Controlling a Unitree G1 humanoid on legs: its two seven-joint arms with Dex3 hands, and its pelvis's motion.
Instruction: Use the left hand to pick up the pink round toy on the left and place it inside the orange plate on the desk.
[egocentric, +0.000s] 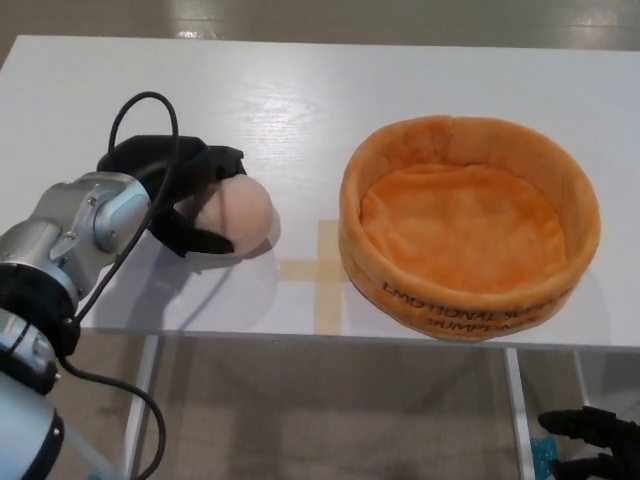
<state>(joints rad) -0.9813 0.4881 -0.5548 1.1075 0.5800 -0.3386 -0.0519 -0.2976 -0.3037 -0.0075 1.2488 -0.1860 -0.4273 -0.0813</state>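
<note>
The pink round toy rests on the white desk, left of centre. My left hand wraps it from the left: fingers curl over its top and far side, and the thumb presses along its near side. The toy still touches the desk. To its right stands the orange plush plate, a round, high-walled bowl with nothing inside. My right hand hangs low at the bottom right corner, below the desk edge, its fingers spread apart.
Tan tape forms a cross on the desk between the toy and the plate. A black cable loops up from my left wrist. The desk's front edge runs just below the plate, with metal legs beneath.
</note>
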